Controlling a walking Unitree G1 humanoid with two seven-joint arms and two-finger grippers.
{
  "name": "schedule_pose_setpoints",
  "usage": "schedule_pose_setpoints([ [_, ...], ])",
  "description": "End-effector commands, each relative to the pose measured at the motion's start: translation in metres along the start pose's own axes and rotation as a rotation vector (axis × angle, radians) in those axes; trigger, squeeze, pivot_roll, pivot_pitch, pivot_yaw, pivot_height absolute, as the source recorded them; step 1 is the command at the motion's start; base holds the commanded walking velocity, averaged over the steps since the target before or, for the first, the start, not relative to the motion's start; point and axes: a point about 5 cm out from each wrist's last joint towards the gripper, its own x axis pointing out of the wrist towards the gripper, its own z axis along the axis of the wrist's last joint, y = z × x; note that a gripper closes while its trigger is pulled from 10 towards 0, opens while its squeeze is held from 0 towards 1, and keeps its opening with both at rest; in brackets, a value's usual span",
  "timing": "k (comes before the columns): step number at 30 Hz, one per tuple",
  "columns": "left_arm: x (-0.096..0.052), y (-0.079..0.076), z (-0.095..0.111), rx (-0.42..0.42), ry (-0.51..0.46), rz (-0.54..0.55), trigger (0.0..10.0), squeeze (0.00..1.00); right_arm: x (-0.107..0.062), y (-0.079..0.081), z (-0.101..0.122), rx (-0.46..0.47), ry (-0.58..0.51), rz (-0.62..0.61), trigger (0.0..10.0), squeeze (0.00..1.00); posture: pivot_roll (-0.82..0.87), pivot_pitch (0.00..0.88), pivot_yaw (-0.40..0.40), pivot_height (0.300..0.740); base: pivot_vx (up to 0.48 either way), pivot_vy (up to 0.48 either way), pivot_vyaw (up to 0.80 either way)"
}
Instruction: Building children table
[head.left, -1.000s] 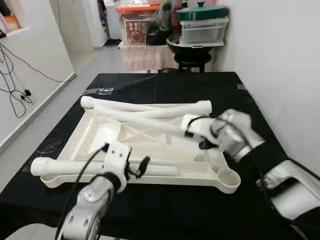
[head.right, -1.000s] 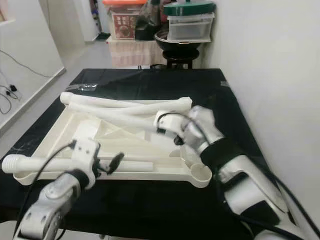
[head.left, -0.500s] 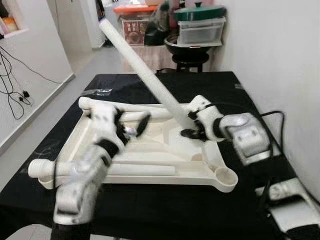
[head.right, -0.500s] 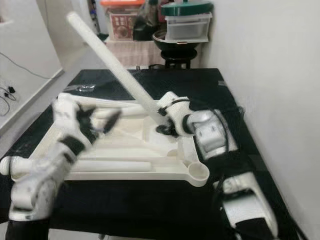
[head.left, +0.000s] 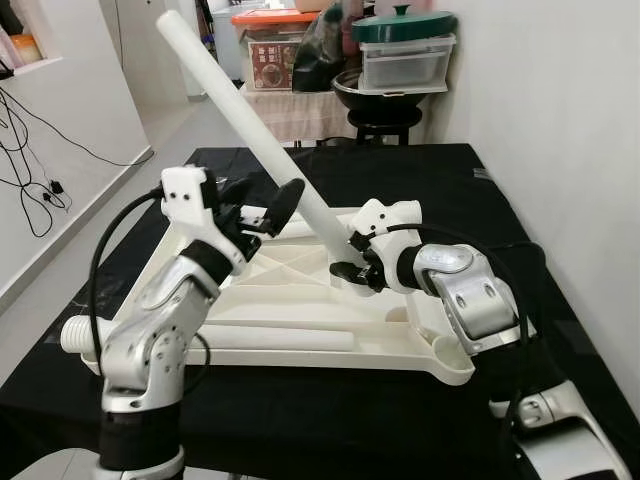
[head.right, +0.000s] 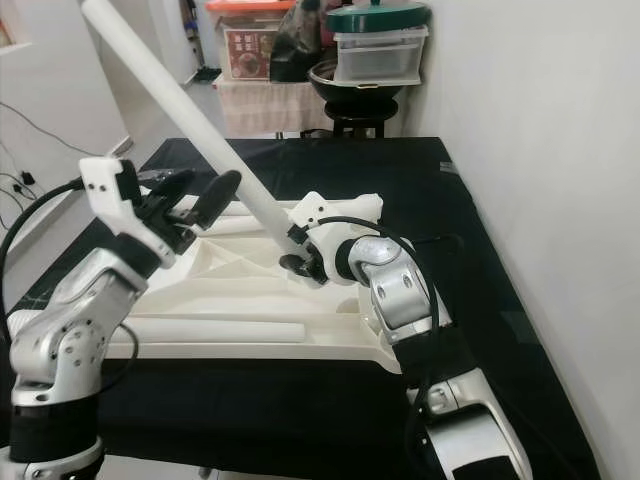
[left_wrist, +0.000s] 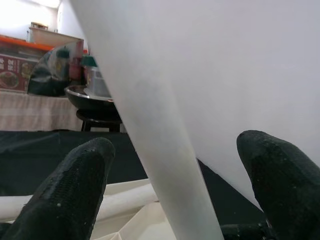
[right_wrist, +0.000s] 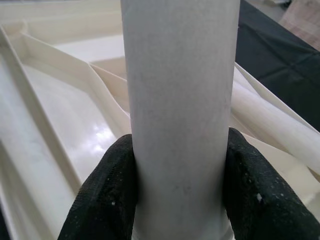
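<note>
The right hand (head.left: 352, 258) clamps the lower end of a white table leg (head.left: 250, 120), forearm bent inward over the upturned cream table top (head.left: 300, 300), so the leg slants up and away to the robot's left. The left hand (head.left: 262, 208), raised on a bent arm, has its fingers (left_wrist: 75, 190) spread on either side of the leg's shaft, not touching. Another leg (head.left: 210, 338) lies in the upturned top on the black tabletop (head.left: 400, 165).

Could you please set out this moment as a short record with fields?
surface: black-clothed table
workpiece: upturned cream plastic tabletop lying on the table
held part: long white plastic table leg, raised and tilted away to the robot's left
right tool: shut on the leg's lower end
left tool: open, fingers either side of the leg's middle
loose parts: other white legs lying in the tabletop
</note>
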Motion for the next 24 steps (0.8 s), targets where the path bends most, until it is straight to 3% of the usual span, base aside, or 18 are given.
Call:
schedule_pose_setpoints([
  [1,0.001,0.003,-0.001,-0.009,0.007,0.016,10.0,1.00,-0.002,0.001,0.007,-0.009,-0.046,0.004,10.0,0.00,-0.10,0.000,0.065,0.740,0.000,0.000,0.00],
  [8,0.011,0.008,0.009,-0.025,-0.035,0.011,10.0,1.00,-0.007,0.020,0.006,-0.053,-0.077,0.097,10.0,0.00,-0.11,0.000,0.070,0.740,0.000,0.000,0.00],
  [9,0.013,0.008,0.012,-0.028,-0.044,0.003,10.0,0.34,-0.008,0.023,0.005,-0.057,-0.079,0.113,10.0,0.00,-0.11,0.000,0.070,0.740,0.000,0.000,0.00],
  [10,0.013,0.008,0.012,-0.028,-0.044,0.003,10.0,0.34,-0.008,0.023,0.005,-0.057,-0.079,0.113,10.0,0.00,-0.11,0.000,0.070,0.740,0.000,0.000,0.00],
  [11,0.014,0.007,0.013,-0.034,-0.052,-0.009,10.0,0.00,-0.009,0.026,0.005,-0.067,-0.081,0.131,10.0,0.00,-0.12,0.000,0.070,0.740,0.000,0.000,0.00],
  [16,0.017,0.004,0.016,-0.050,-0.068,-0.033,10.0,0.00,-0.009,0.030,0.003,-0.081,-0.075,0.157,10.0,0.00,-0.12,0.000,0.065,0.740,0.000,0.000,0.00],
  [17,0.018,0.002,0.017,-0.064,-0.077,-0.045,2.4,0.00,-0.008,0.030,0.001,-0.079,-0.071,0.159,10.0,0.00,-0.13,0.000,0.061,0.740,0.000,0.000,0.00],
  [18,0.018,0.000,0.018,-0.085,-0.089,-0.063,0.0,0.00,-0.007,0.031,-0.001,-0.071,-0.066,0.161,10.0,0.00,-0.13,0.000,0.061,0.740,0.000,0.000,0.00],
  [22,0.018,-0.003,0.019,-0.107,-0.100,-0.082,0.0,0.00,-0.006,0.032,-0.001,-0.063,-0.064,0.160,10.0,0.00,-0.13,0.000,0.061,0.740,0.000,0.000,0.00],
  [24,0.017,-0.010,0.021,-0.159,-0.121,-0.148,0.0,0.00,-0.005,0.032,-0.002,-0.031,-0.071,0.160,10.0,0.00,-0.14,0.000,0.062,0.740,0.000,0.000,0.00],
])
